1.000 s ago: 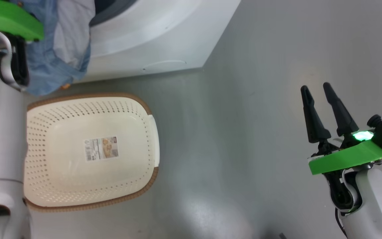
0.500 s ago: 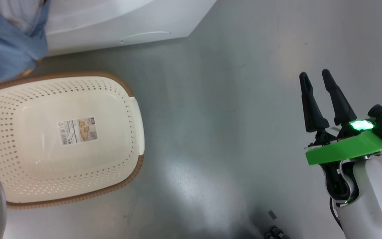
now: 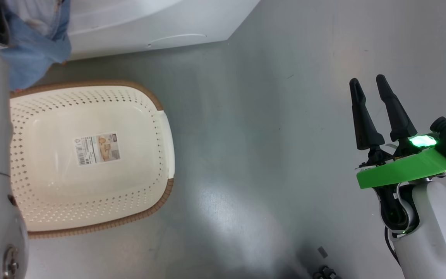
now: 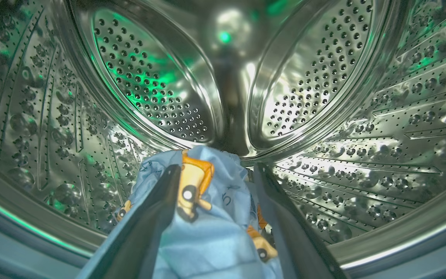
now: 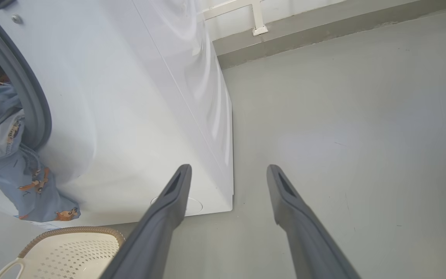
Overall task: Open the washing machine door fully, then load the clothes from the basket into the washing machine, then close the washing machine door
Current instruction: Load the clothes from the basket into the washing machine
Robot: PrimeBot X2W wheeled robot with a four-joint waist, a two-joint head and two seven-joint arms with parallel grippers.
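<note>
Grey floor (image 3: 265,135); near left, basket (image 3: 145,128) empty. Right gripper (image 3: 367,80) over bare floor, jaws wide, holding nothing. Farther, clothes (image 5: 21,182) trail from the washing machine (image 5: 130,116) mouth down its front. Left gripper (image 4: 216,167) inside drum (image 4: 149,77), jaws spread, cloth loose between. Risk: withdrawing could snag fabric and drag it out; the door would trap the hanging tail.

Light-blue clothes (image 4: 207,240) with orange-brown cartoon figures; cream basket (image 3: 145,155), hole-dotted, with a brown rim; white washer (image 5: 130,116); shiny perforated steel drum (image 4: 149,89), green glints; grey floor (image 3: 265,135).
</note>
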